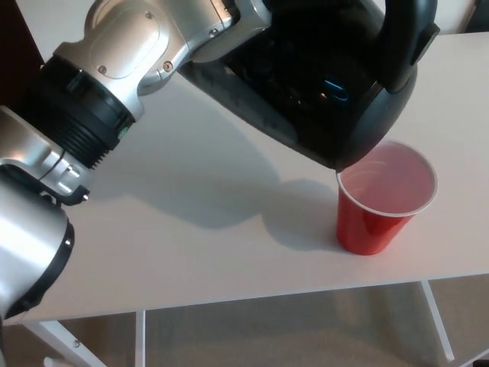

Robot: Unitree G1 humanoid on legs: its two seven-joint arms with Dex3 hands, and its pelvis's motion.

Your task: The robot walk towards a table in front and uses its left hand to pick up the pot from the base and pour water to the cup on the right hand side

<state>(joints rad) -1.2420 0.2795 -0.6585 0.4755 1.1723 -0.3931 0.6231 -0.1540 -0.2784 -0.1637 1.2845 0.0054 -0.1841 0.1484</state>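
A black pot (321, 92) hangs tilted over the white table (191, 229), its spout pointing down at the left rim of a red cup (382, 206). The cup stands upright near the table's front right edge, and its inside looks pale pink. My left arm comes in from the left with its silver wrist (229, 19) against the pot's upper side. My left hand (279, 19) is black and merges with the pot at the top edge; it is shut on the pot. A curved black handle (409, 38) shows above the cup. No stream of water is visible.
The table's front edge (252, 298) runs just below the cup, with white frame legs and a beige floor (290, 336) under it. The pot's shadow lies on the tabletop left of the cup.
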